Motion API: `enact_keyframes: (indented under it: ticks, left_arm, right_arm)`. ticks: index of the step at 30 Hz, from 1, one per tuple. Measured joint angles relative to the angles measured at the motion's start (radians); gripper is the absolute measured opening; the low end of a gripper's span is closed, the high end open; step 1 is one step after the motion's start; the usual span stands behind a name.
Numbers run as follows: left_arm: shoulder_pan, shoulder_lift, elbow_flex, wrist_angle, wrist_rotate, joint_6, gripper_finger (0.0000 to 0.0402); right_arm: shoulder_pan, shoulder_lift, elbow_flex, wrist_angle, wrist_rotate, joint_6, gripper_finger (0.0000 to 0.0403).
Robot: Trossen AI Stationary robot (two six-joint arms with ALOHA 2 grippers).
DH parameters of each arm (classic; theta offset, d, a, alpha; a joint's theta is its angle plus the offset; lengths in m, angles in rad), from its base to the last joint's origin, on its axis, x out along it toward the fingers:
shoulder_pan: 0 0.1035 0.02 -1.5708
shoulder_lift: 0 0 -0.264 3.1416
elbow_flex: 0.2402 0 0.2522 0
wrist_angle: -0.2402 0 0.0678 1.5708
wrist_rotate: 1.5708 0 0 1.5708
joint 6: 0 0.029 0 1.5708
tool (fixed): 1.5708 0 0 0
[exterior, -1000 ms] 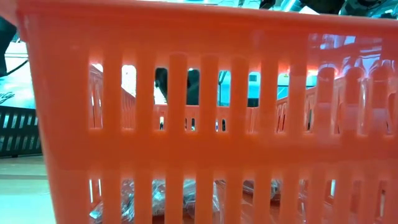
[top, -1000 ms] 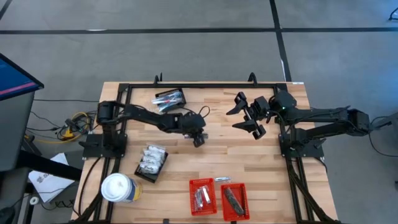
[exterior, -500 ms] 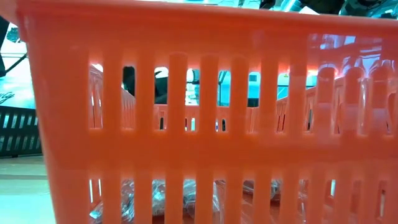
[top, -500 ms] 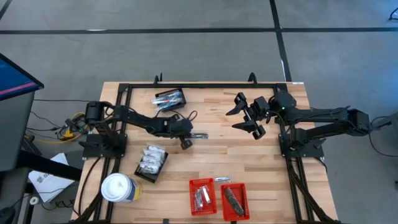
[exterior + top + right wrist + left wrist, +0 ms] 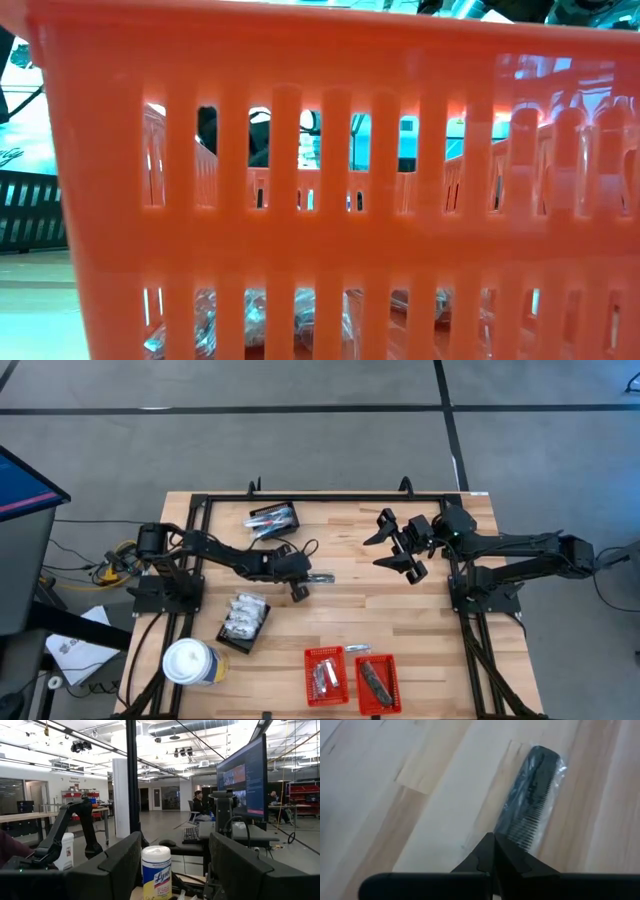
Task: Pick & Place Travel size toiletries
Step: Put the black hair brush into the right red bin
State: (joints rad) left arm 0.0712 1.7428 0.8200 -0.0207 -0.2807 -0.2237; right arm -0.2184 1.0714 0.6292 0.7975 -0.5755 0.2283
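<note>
Near edge: two red baskets (image 5: 350, 680) unchanged, silvery sachets in the left one. Black tray (image 5: 243, 622) of white packets unmoved; the tray of clear-wrapped toothbrushes (image 5: 272, 519) at the far edge likewise. Mid-table: left gripper (image 5: 299, 586) has pulled back leftward since a second ago, static over the last half second, fingers together, empty, just above a clear-wrapped dark comb (image 5: 530, 818) lying on the wood. Right gripper (image 5: 400, 544) unchanged, raised, fingers apart, empty.

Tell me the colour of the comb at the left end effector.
Black, in clear wrap; the comb shows best in the left wrist view.
</note>
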Motion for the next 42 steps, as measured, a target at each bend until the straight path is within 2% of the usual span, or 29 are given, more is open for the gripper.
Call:
enact_keyframes:
  ticks: [14, 19, 25, 29, 32, 35, 38, 42]
  left_arm:
    - [0.028, 0.036, -0.016, 0.038, 0.036, 0.0, 0.0]
    - [0.044, 0.029, -0.038, 0.06, 0.063, -0.001, 0.0]
    - [0.075, 0.029, -0.039, 0.053, 0.155, -0.016, 0.0]
    - [0.044, 0.007, -0.045, 0.056, 0.083, 0.026, 0.0001]
    - [0.031, -0.027, -0.047, 0.07, 0.077, 0.034, 0.0001]
    - [0.035, -0.053, -0.048, 0.084, 0.071, 0.033, 0.0001]
    - [0.036, -0.052, -0.053, 0.075, 0.07, 0.033, 0.0001]
    - [0.038, -0.038, -0.052, 0.08, 0.07, 0.027, 0.0001]
  right_arm:
    - [0.0, 0.0, 0.0, -0.004, 0.0, -0.003, 0.023]
    - [0.002, 0.011, 0.0, -0.061, 0.0, -0.07, 0.023]
    - [0.001, 0.052, -0.001, -0.19, 0.0, -0.214, 0.023]
    - [0.008, 0.093, 0.0, -0.218, 0.0, -0.237, 0.023]
    - [0.008, 0.121, 0.0, -0.215, 0.004, -0.237, 0.023]
    - [0.008, 0.143, 0.0, -0.218, 0.062, -0.237, 0.023]
    - [0.007, 0.175, 0.0, -0.233, 0.109, -0.228, 0.023]
    - [0.01, 0.231, 0.0, -0.308, 0.111, -0.205, 0.023]
